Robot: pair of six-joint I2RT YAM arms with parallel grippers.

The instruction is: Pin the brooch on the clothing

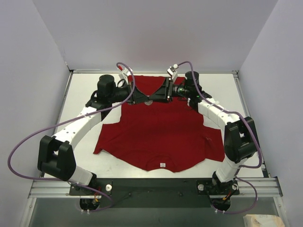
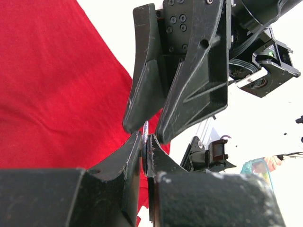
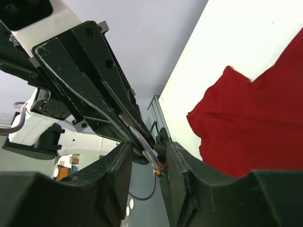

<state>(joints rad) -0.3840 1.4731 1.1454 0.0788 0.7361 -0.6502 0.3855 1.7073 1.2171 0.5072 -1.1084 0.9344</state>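
Soft red T-shirt [image 1: 161, 132] lies flat; left hand [image 2: 146, 146] pinches a thin silvery brooch [image 2: 145, 128], right hand [image 3: 149, 149] slightly spread around it.

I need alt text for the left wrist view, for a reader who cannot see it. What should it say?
The left gripper pinches a thin silver brooch edge-on, and the right gripper meets it from above, its fingertips on either side. A red T-shirt lies on the white table behind.

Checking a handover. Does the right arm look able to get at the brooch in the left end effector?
Probably yes: the right end effector stands open around the brooch, with nothing in between.
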